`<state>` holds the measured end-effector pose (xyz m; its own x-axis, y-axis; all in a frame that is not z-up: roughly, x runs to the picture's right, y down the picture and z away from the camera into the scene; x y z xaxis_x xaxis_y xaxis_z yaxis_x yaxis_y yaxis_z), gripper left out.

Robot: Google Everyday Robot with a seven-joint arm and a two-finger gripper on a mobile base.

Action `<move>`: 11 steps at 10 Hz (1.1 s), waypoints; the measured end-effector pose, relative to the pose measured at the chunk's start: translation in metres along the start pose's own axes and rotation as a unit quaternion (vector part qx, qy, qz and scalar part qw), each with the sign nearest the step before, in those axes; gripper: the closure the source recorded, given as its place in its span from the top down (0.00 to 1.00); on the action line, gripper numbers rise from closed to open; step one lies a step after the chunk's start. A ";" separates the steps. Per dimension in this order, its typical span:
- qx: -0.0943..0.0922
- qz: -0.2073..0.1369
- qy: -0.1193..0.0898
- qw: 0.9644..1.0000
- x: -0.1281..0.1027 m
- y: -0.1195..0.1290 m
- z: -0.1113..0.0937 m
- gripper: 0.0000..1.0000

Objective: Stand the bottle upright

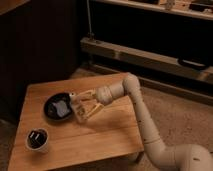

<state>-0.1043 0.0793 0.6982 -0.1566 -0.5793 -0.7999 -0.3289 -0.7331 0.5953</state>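
Observation:
The small clear bottle (78, 109) shows as a pale shape on the wooden table (105, 137), just right of the black pan (57, 106). Its white cap points up and left, towards the pan's rim. My gripper (80, 107) reaches in from the right at the end of the beige arm, open, with one finger on each side of the bottle. I cannot tell whether the fingers (84, 95) touch it. The fingers hide much of the bottle's body, so how far it tilts is unclear.
A white cup (38, 140) with a dark inside stands near the table's front left corner. Dark cabinets and a low shelf rail run behind the table. Carpeted floor lies to the right, where the arm's base stands.

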 end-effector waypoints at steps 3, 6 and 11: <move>0.001 -0.002 0.000 1.000 0.001 0.000 0.001 0.72; 0.001 -0.002 0.000 1.000 0.001 0.000 0.001 0.72; 0.003 -0.003 -0.004 1.000 0.002 -0.001 0.000 0.72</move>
<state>-0.1047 0.0789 0.6966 -0.1621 -0.5718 -0.8042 -0.3358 -0.7344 0.5898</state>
